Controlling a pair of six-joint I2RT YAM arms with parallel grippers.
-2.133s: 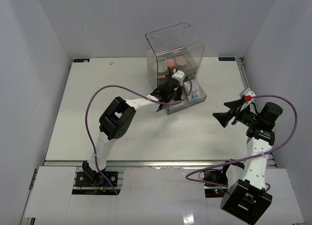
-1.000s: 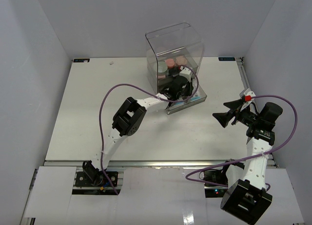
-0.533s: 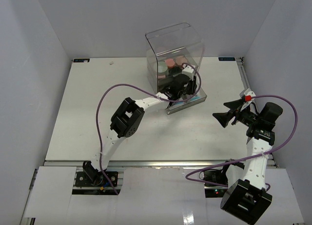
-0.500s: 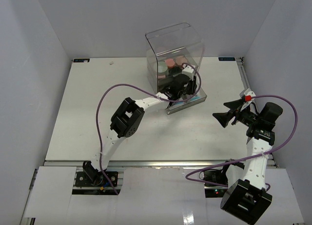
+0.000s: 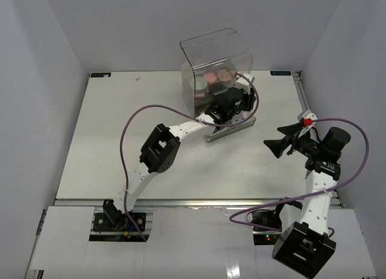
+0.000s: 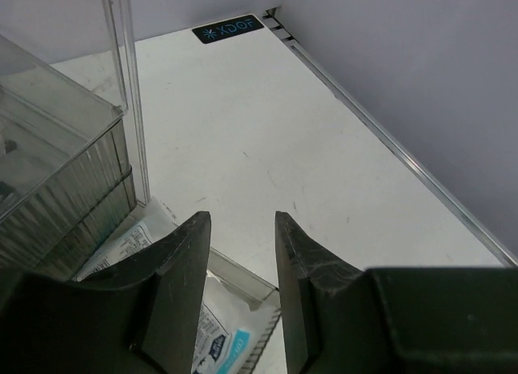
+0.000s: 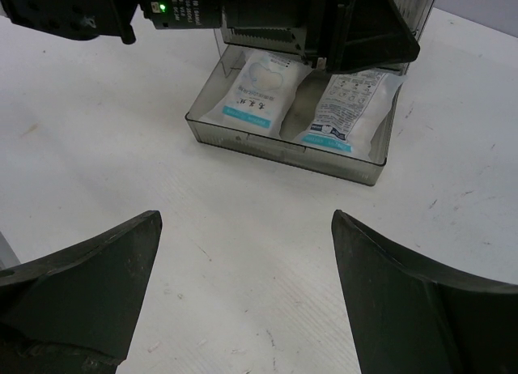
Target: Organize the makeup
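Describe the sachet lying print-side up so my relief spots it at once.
Find the tall clear box, then its pulled-out bottom drawer. Two white sachets lie side by side there: the printed sachet is covered in dense small text, while its neighbour shows a pale round picture.

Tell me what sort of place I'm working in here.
Probably a lab test cell, not a home: a white table boxed in by plain walls, two robot arms bolted at its near edge, and a clear box holding makeup.
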